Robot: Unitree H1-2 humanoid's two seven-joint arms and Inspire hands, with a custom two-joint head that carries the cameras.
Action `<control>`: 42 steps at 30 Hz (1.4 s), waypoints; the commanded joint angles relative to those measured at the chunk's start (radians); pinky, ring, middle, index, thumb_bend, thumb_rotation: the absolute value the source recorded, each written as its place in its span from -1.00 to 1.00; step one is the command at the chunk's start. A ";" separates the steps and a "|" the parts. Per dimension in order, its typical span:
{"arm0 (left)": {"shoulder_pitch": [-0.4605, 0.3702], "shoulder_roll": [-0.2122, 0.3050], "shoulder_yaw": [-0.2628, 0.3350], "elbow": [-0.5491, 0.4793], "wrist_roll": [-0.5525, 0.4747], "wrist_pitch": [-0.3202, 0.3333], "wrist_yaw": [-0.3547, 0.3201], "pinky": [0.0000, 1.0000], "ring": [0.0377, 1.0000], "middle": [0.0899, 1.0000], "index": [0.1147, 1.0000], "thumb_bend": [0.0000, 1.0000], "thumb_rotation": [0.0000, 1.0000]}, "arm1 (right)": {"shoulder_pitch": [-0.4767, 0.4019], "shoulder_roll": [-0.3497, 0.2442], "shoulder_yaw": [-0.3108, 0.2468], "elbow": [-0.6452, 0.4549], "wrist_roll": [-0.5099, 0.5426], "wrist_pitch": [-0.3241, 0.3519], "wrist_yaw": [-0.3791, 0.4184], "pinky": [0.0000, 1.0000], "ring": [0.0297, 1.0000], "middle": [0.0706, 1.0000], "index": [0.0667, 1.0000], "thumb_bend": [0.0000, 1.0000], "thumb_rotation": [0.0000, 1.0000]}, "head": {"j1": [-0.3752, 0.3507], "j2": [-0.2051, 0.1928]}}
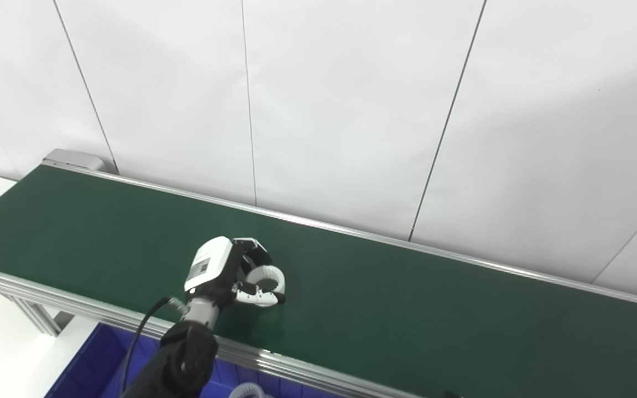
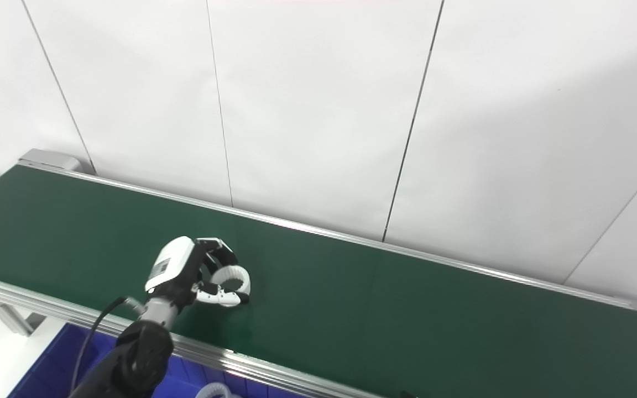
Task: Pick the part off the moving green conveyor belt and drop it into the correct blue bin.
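A white ring-shaped part (image 1: 268, 277) is held above the green conveyor belt (image 1: 407, 309); it also shows in the right eye view (image 2: 232, 278). My left hand (image 1: 224, 271) reaches over the front rail and is closed around the ring. Its dark fingers (image 1: 256, 251) curl over the ring's far side and the thumb (image 1: 252, 298) sits against its near side. The ring is held up off the belt, between the fingers and thumb. My right hand is out of view.
A blue bin (image 1: 89, 362) sits below the belt's front rail (image 1: 296, 367) at the bottom left. Another white ring (image 1: 246, 391) shows at the picture's bottom edge by the bin. A white panelled wall stands behind the belt.
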 commanded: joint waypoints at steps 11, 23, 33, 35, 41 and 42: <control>0.126 -0.039 0.062 -0.386 -0.075 -0.229 0.027 -0.43 -0.28 -0.16 -0.07 -0.02 -1.00 | 0.029 0.026 -0.002 -0.104 -0.018 -0.003 -0.003 0.30 0.53 0.62 0.66 0.44 -0.34 | -0.105 0.129; 0.246 -0.002 0.074 -0.360 -0.280 -0.336 -0.112 -0.43 -0.28 -0.15 -0.08 -0.01 -1.00 | 0.061 0.061 0.021 -0.180 -0.047 0.045 0.002 0.39 0.57 0.65 0.68 0.43 -0.27 | -0.299 0.242; 0.297 -0.024 0.060 -0.243 -0.330 -0.480 -0.148 -0.42 -0.26 -0.15 -0.10 -0.01 -1.00 | 0.046 0.072 0.021 -0.154 -0.075 0.034 -0.009 0.43 0.60 0.69 0.72 0.45 -0.02 | -0.353 0.308; 0.306 -0.030 0.063 -0.231 -0.324 -0.495 -0.148 -0.44 -0.27 -0.16 -0.10 -0.01 -1.00 | 0.043 0.074 0.021 -0.156 -0.073 0.039 -0.006 0.44 0.61 0.69 0.72 0.46 -0.02 | -0.359 0.322; 0.326 -0.028 0.045 -0.198 -0.357 -0.523 -0.158 -0.43 -0.27 -0.17 -0.09 -0.01 -1.00 | 0.033 0.077 0.021 -0.168 -0.079 0.055 0.000 0.44 0.61 0.70 0.74 0.46 0.06 | -0.369 0.358; 0.333 -0.029 0.043 -0.195 -0.361 -0.523 -0.162 -0.44 -0.28 -0.17 -0.09 -0.01 -1.00 | 0.032 0.078 0.021 -0.171 -0.079 0.060 0.000 0.45 0.61 0.70 0.74 0.47 0.07 | -0.370 0.363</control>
